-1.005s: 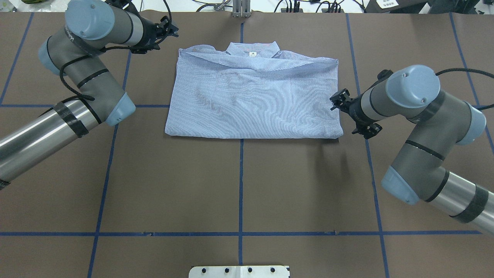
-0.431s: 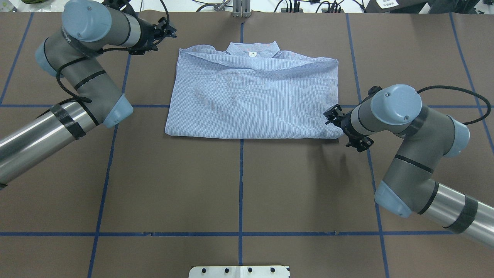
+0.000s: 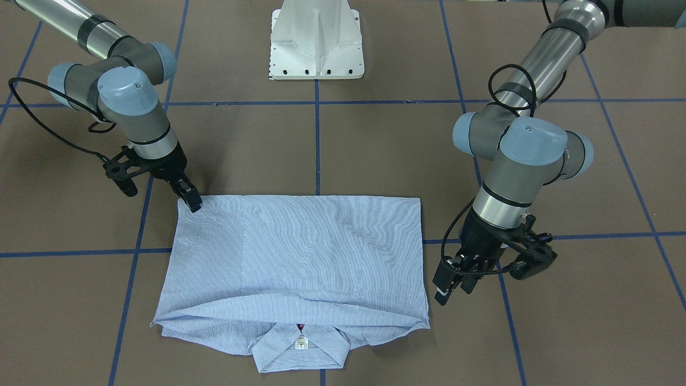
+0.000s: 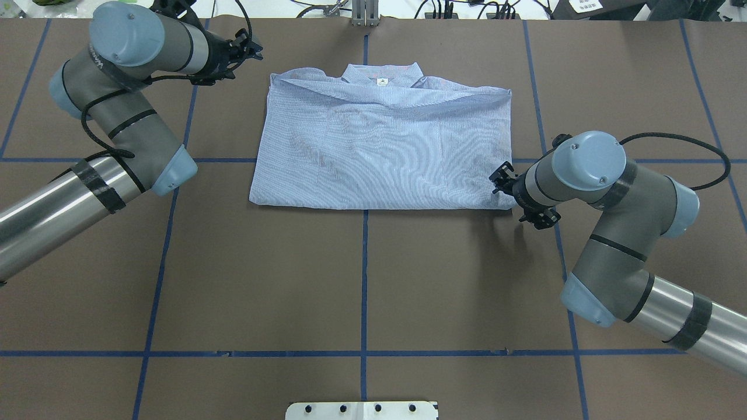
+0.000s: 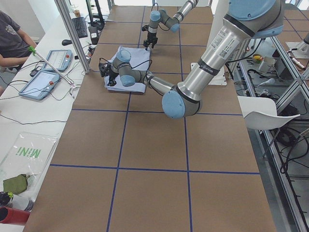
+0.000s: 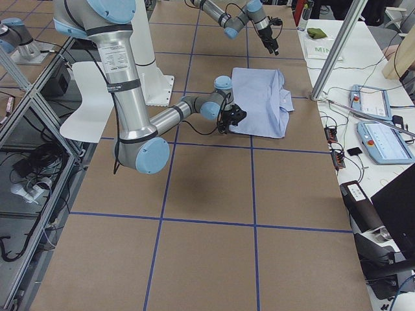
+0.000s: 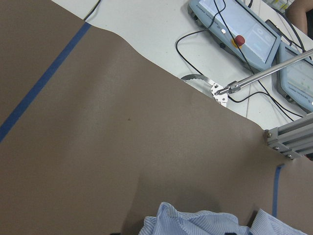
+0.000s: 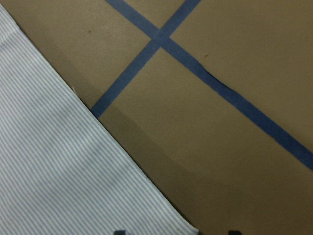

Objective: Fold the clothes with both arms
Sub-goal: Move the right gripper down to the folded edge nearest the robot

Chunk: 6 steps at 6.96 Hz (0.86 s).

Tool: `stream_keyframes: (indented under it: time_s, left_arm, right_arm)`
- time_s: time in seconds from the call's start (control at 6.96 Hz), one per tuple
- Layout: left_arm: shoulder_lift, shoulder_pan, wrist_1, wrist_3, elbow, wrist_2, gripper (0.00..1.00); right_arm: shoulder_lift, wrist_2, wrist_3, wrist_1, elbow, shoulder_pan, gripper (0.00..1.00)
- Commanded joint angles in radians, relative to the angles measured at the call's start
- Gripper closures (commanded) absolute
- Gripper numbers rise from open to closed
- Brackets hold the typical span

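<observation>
Here the right silver-grey jointed arm [image 3: 134, 115] bends steeply down. The right pincer [image 3: 188, 199], fingers apart, straddles a hem corner of the folded light-blue striped shirt [image 3: 300, 252]. The left pincer [image 3: 453, 287], also spread, hangs just outside the shirt's side edge near the collar, with bare brown blue-taped table [image 3: 375, 161] beyond.

Open worktop [image 4: 362, 280] stretches from the shirt [image 4: 379, 151] hem back to the white mounting base [image 3: 317, 40], with broad strips along both side edges. The right hand [image 4: 506, 185] blocks the shirt's hem corner on the robot's right. The left hand [image 4: 248, 48] hangs just off the collar-end left corner. An aluminium post [image 4: 365, 13] stands beyond the collar.
</observation>
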<state>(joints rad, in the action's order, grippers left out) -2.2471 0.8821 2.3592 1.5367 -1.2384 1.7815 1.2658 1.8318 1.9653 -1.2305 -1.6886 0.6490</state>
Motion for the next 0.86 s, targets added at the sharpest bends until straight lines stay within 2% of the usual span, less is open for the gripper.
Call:
stream_keyframes:
  time_s: [0.0, 0.43, 0.57, 0.72]
  left_arm:
    - [0.011, 0.0, 0.0, -0.001, -0.006, -0.001, 0.24]
    - [0.02, 0.0, 0.0, -0.001, -0.006, -0.002, 0.24]
    - [0.021, 0.0, 0.0, 0.0, -0.007, -0.002, 0.24]
    - [0.029, 0.0, 0.0, 0.0, -0.025, -0.001, 0.24]
  right_arm:
    - [-0.006, 0.001, -0.006, -0.001, 0.003, 0.006, 1.0]
    - [-0.009, 0.014, -0.003, -0.001, -0.011, 0.037, 1.0]
    - [0.006, 0.032, -0.002, -0.006, -0.072, 0.041, 1.0]
    - [0.07, 0.071, 0.009, -0.018, -0.179, 0.038, 1.0]
